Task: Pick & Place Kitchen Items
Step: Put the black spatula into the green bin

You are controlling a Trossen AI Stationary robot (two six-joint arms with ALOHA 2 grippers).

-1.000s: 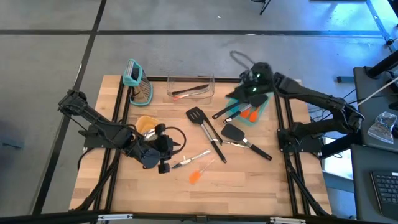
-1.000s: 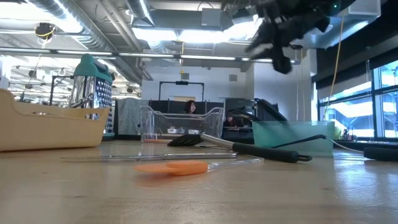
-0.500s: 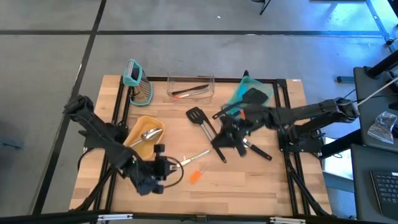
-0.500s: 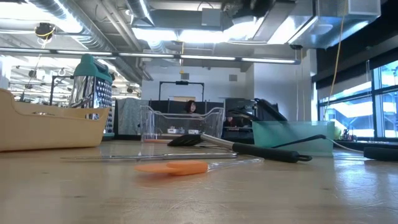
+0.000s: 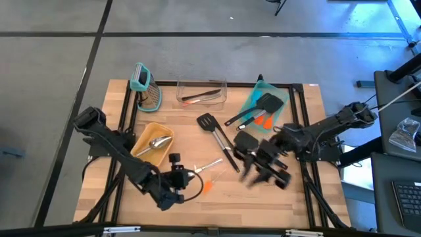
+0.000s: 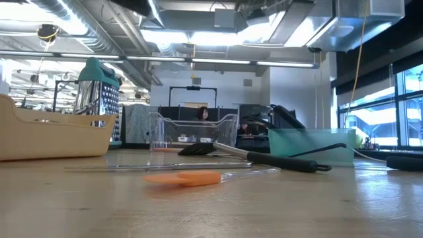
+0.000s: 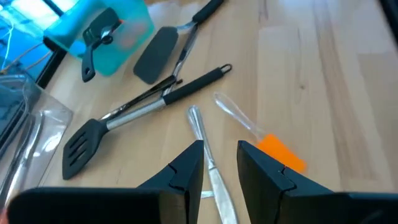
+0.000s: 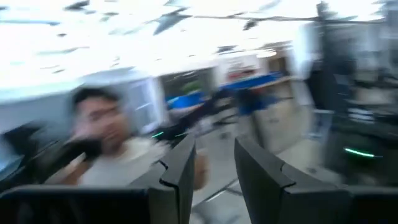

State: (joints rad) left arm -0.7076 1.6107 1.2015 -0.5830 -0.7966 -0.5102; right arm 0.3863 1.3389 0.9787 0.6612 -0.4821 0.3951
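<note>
Noting right gripper swinging near from the far teal tray, fingers slightly parted and empty, and left gripper, likewise parted, nearing the thin metal piece, suggesting fresh picks.

1. left arm: dark, near-black links joined by rounded joint housings; matte finish.
2. left gripper: black block body with a thin black cable looping beside it; in the left wrist view its two fingers are dark, angular and wedge-shaped with bevelled edges.
3. right arm: same dark finish, slim links, bulkier joint near its base.
4. right gripper: black, outline smeared; fingers dark, angular, bevelled.
5. markings, screws: cannot tell.
</note>
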